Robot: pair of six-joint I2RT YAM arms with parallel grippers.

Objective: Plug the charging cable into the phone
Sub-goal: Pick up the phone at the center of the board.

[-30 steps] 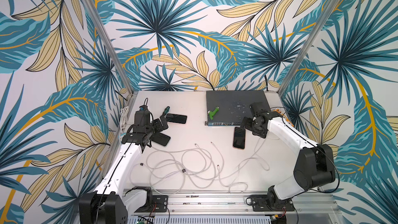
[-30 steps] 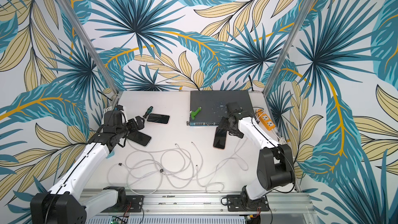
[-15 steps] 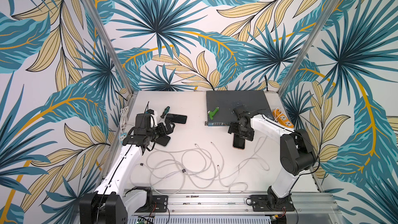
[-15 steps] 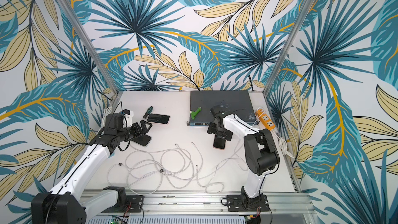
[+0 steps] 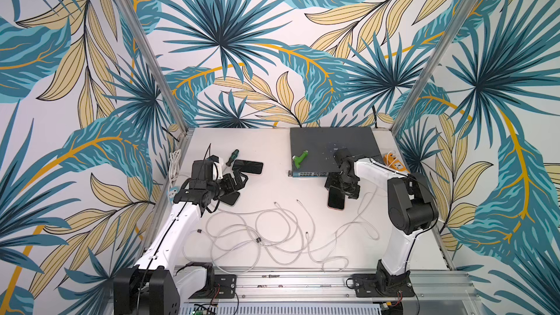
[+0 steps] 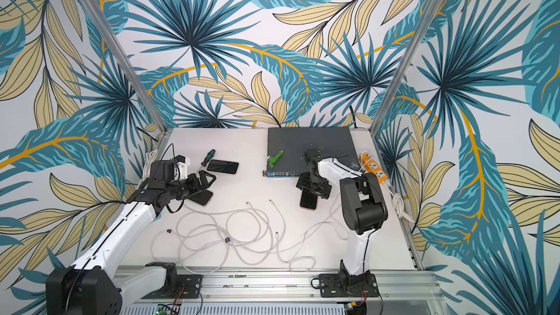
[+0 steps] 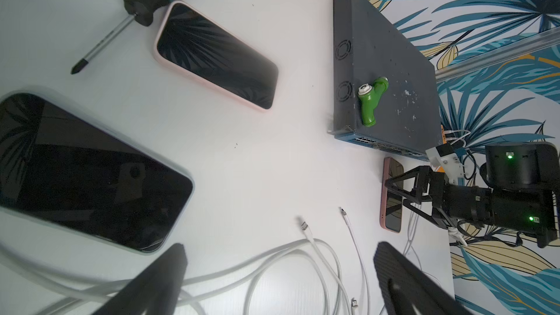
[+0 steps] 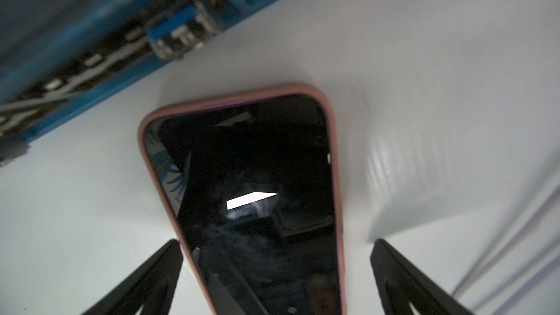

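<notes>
Pink-cased phone [image 8: 251,183] lies flat between the right gripper's [image 8: 276,241] wide-open, empty jaws.

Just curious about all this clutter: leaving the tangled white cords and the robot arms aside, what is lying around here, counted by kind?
Phones: 3
Screwdriver: 1
Grey network switch: 1
Green plastic fitting: 1
Orange power strip: 1
Total: 7

Cables [image 5: 274,231] are sprawling across the front of the counter [image 5: 272,153]. Behind, near phone [image 5: 231,199] and far phone [image 5: 247,167] are lying left, screwdriver [image 5: 232,156] beside the far one; third phone [image 5: 335,203] is lying right, before the switch [image 5: 333,143] carrying a fitting [image 5: 300,159].
</notes>
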